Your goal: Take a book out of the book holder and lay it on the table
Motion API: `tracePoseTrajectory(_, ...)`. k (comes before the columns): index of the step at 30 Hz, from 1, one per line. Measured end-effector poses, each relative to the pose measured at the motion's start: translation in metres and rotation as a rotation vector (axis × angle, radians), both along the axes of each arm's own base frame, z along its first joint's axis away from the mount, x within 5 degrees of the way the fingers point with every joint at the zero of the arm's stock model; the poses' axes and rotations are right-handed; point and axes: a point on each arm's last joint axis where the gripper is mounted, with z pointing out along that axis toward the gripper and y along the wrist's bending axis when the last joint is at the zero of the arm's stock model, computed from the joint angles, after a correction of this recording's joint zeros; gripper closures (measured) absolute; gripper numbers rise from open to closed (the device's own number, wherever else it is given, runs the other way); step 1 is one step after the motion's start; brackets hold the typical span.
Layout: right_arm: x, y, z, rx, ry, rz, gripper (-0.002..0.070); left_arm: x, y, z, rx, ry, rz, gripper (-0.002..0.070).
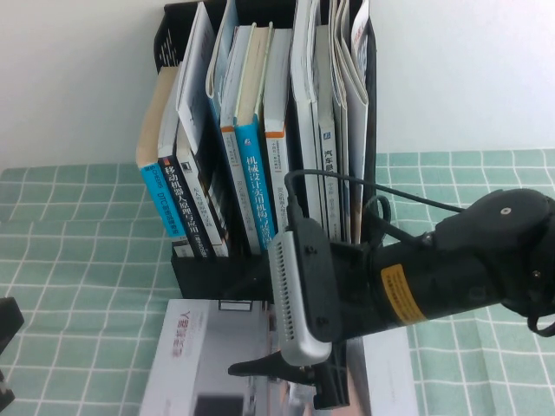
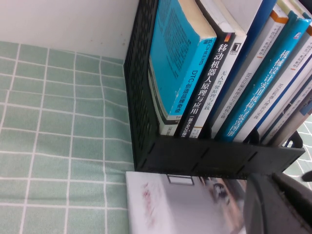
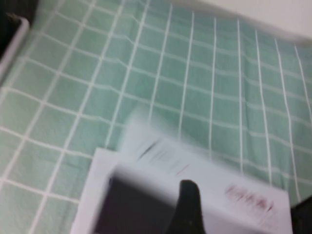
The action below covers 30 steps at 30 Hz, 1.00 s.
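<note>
One book [image 1: 208,364], a thin glossy brochure, lies flat on the green checked worktop [image 1: 78,260] just in front of the one black book holder [image 1: 208,269], which still carries what looks like about ten upright volumes, though the thin ones at its right end are hard to count. The right gripper [image 1: 286,381] hovers low over the brochure with its jaws spread wide and empty; of the left gripper [image 1: 7,347] only a dark edge shows at the near left, so I cannot tell how its jaws stand. Such a brochure is likely light, floppy and slippery, best pinched at an edge near the spine.
</note>
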Motion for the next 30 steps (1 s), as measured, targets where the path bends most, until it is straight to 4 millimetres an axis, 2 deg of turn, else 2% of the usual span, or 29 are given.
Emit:
tracePoseTrajectory(5,-0.008,-0.004,0.018,0.041,-0.024,0.034,0.0128,0.0,0.0,0.0,-0.002,0.001,0.001,0.0678)
tracePoseTrajectory(7,-0.009,-0.004,0.03,0.061,-0.069,0.043,0.0157,0.0,0.0,0.0,-0.002,0.001,0.001,0.0678)
tracePoseTrajectory(9,-0.006,-0.004,0.048,0.089,-0.159,0.045,0.0239,0.0,0.0,0.0,-0.002,0.001,0.001,0.0678)
tracePoseTrajectory(11,0.001,-0.004,0.077,0.13,-0.291,-0.002,0.0365,0.0,0.0,0.0,-0.002,0.001,0.001,0.0678)
tracePoseTrajectory(13,0.011,-0.01,0.116,0.175,-0.447,-0.136,0.0528,0.0,0.0,0.0,-0.002,0.001,0.001,0.0678)
tracePoseTrajectory(15,0.022,-0.024,0.153,0.208,-0.593,-0.335,0.0608,0.0,0.0,0.0,-0.002,0.001,0.001,0.0678)
tracePoseTrajectory(18,0.029,-0.055,0.196,0.22,-0.775,-0.649,0.0659,0.0,0.0,0.0,-0.002,0.001,0.001,0.0678)
tracePoseTrajectory(20,0.029,-0.08,0.212,0.15,-0.857,-0.848,0.0668,0.0,0.0,0.0,-0.002,0.001,0.001,0.0678)
tracePoseTrajectory(23,0.029,-0.125,0.211,-0.19,-0.769,-1.146,0.0675,0.0,0.0,0.0,-0.002,0.001,0.001,0.0678)
tracePoseTrajectory(25,0.025,-0.153,0.194,-0.465,-0.541,-1.251,0.0676,0.0,0.0,0.0,-0.002,0.001,0.001,0.0678)
tracePoseTrajectory(27,0.017,-0.171,0.176,-0.631,-0.296,-1.277,0.0676,0.0,0.0,0.0,-0.003,0.001,0.001,0.0678)
tracePoseTrajectory(30,-0.002,-0.179,0.163,-0.646,-0.008,-1.179,0.0677,0.0,0.0,0.0,-0.003,0.001,0.001,0.0678)
